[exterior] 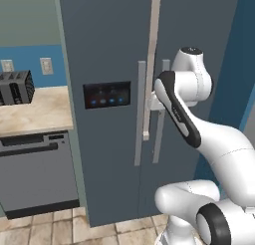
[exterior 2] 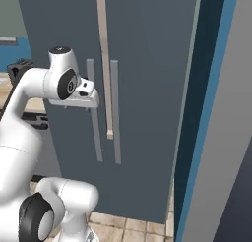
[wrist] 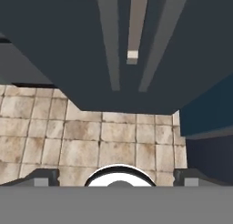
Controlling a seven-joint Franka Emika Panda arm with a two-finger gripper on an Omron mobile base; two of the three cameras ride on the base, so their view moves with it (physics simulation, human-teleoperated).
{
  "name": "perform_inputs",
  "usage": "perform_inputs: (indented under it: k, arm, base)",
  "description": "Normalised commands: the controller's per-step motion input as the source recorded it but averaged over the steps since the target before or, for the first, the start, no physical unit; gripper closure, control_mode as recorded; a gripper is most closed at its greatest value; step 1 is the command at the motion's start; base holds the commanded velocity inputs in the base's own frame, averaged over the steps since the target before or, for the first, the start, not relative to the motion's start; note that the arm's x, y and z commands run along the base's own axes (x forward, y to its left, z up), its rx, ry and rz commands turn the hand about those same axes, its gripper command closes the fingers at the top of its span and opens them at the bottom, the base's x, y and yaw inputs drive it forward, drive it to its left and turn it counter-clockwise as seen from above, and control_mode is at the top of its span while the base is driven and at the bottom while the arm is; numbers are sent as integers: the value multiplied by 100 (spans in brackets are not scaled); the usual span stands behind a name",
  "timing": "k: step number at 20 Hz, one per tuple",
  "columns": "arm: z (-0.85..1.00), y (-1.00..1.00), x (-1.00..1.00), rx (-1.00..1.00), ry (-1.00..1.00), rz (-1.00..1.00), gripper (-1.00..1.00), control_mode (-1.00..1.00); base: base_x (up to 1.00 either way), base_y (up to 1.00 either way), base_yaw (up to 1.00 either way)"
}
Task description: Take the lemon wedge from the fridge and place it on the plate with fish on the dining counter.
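2 doors on the fridge (exterior: 109, 50) are both sitting shut, so whatever is inside is hidden; the lemon wedge isn't somewhere I can make out, same for the plate, the fish and the dining counter.

Gripper (wrist: 117, 178) is the tricky bit. From the left base view the forearm is covering the hand almost completely, so I'm just seeing a pale block poking out right by the handles (exterior: 141, 112). The right base view is giving a better look at the hand (exterior 2: 84, 91), hanging up close to the left handle (exterior 2: 93, 110), but the fingers themselves are hard to pick out there. In the hand view the 2 fingertips (wrist: 42, 178) are sitting far apart at the bottom corners, so the jaws are standing wide with nothing between them.

Stuff 1 view is showing and another isn't:
- left base view is getting the black blue-lit panel (exterior: 107, 94) on the left door, a toaster (exterior: 16, 87) on a beige worktop (exterior: 35, 112), and a dishwasher (exterior: 37, 174) under it
- right base view is getting a tall blue and grey wall edge (exterior 2: 216, 118) cutting off the right side
- hand view is looking down the doors at the tiled floor (wrist: 91, 136), with both handle ends and the pale strip (wrist: 135, 27) between the doors, which is ending partway down

Fridge top is cut off in every view
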Motion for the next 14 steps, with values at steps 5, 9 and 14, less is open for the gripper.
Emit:
perform_inputs:
  k: [5,9,14]
  arm:
    - [0,0,0,0,0,0,-100,100]
    - [0,0,0,0,0,0,-100,100]
    - [0,0,0,0,0,0,-100,100]
  base:
    - [-7,-31,-5]
    - [0,-1,0]
    - [-23,0,0]
